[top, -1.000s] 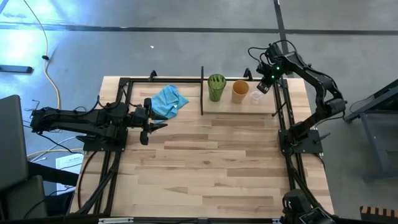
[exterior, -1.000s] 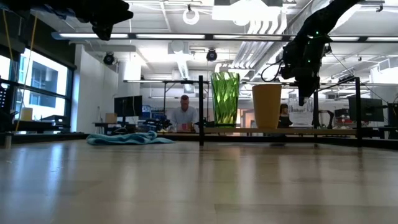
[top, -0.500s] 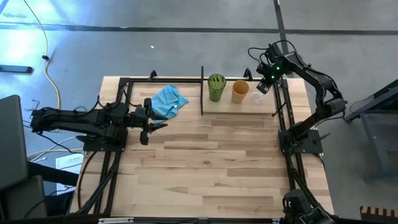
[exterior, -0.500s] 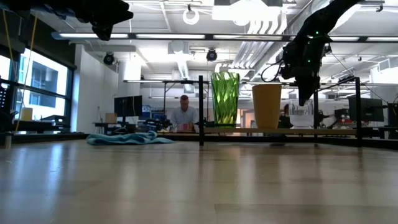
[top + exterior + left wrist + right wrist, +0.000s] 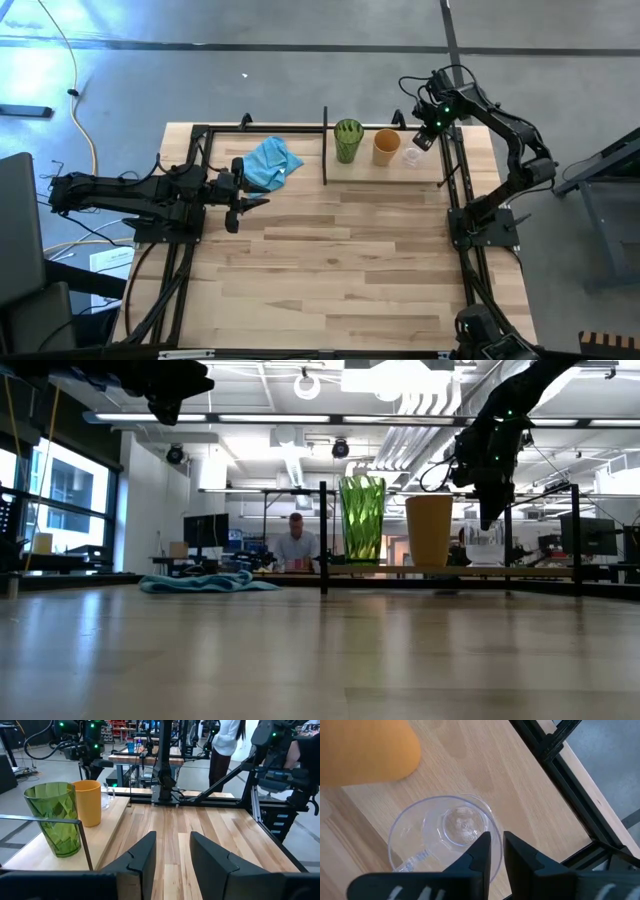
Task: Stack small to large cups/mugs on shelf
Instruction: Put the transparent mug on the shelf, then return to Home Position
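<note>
While upright on shelf (image 5: pixel 390 170), green tumbler (image 5: pixel 348 140), orange cup (image 5: pixel 387 147), clear glass (image 5: pixel 411 156) (mouths up).

Two black jointed arms (image 5: pixel 120 195), green LEDs, exposed cables.

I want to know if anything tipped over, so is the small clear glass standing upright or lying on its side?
Upright: the right wrist view looks straight down into the glass, showing its round rim and base on the shelf.
</note>
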`<state>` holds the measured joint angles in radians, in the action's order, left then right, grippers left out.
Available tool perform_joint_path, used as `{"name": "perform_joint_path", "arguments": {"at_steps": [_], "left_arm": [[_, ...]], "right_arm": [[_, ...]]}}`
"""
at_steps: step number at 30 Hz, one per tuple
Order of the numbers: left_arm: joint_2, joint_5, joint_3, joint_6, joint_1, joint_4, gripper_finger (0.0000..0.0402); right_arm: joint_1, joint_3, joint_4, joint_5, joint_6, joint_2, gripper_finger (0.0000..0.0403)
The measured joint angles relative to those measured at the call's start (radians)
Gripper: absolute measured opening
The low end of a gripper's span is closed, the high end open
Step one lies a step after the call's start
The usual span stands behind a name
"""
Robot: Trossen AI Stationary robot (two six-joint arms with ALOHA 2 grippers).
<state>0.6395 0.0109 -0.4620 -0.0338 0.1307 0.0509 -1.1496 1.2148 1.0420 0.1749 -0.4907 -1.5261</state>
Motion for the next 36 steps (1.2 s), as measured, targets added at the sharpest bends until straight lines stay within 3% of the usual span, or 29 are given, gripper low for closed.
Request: {"name": "perform_joint_path", "arguments": {"at_steps": [9, 23, 36], "left_arm": [[0.000, 0.000, 0.000, 0.001, 0.000, 0.000, 0.0108], [0.000, 0.000, 0.000, 0.002, 0.000, 0.000, 0.0108], [0.000, 0.000, 0.000, 0.002, 0.000, 0.004, 0.0108]], "right_arm": [[0.000, 0.000, 0.002, -0.017, -0.005, 0.000, 0.0063], [0.000, 0.001, 0.015, -0.012, -0.005, 0.006, 0.0065], [0.017, 0.002, 0.031, 0.001, -0.004, 0.146, 0.0065]]}}
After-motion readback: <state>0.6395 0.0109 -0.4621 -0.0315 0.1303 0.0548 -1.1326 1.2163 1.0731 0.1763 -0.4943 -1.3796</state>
